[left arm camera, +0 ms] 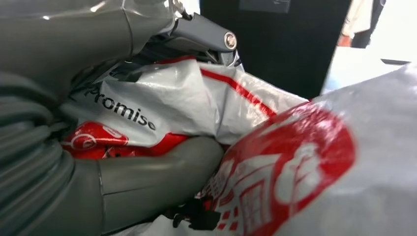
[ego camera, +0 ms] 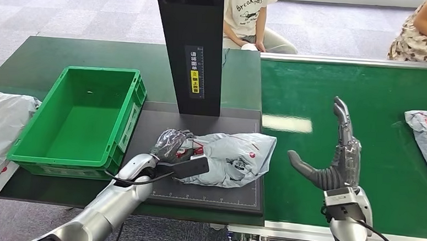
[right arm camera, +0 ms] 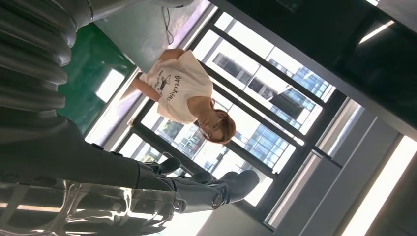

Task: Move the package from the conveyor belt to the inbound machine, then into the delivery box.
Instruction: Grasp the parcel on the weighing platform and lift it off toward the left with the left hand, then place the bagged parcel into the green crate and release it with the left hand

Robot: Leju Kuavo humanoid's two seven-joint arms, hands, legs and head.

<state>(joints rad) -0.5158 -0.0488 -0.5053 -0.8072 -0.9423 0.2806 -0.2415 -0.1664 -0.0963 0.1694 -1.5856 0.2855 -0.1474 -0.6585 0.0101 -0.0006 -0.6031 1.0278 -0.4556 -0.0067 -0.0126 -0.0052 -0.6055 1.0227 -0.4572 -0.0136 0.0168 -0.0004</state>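
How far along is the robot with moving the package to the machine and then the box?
Done: the crinkled grey plastic mailer package is off the green conveyor belt and lies on the dark inbound machine platform. In hand: the left robot hand grips its end; the right robot hand hangs open over the belt. Left: putting it into the empty green plastic delivery box.

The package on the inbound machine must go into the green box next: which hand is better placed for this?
Left. The left hand already grips the package, beside the green box. The right hand is open above the conveyor belt.
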